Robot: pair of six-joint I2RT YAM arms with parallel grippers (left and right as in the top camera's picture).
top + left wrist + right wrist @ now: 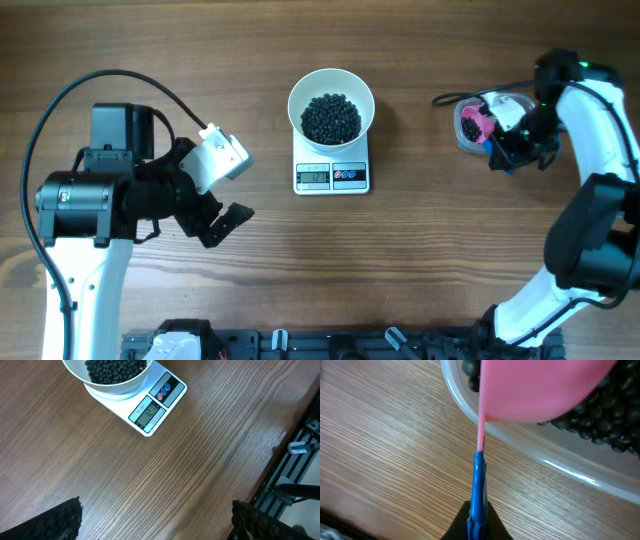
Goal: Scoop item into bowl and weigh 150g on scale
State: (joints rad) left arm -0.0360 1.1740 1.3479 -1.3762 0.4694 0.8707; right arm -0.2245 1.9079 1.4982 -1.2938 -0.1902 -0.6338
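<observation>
Reloading looks to be the step in hand: the right gripper, clamped on the pink scoop by its blue handle, holds the cup at the rim of the clear tub, beans just beyond. The part-filled bowl on the scale sits well off to its side, so next it likely must dip, load and carry level. The left gripper gapes wide, idle.

Round white bowl with smooth glossy walls, upright, standing on the scale, over the rear part of its platform and overhanging a little at both sides. Inside the bowl, a dark heap of tiny round matte black beads, covering the bottom and staying below the rim. Small white rectangular scale, flat on the wooden table, about the middle. On its free front edge, a grey display with dark digits, too small to read surely; just beside, three small round buttons, one red, two blue. More of the same beads far to the right, inside a clear tub.
</observation>
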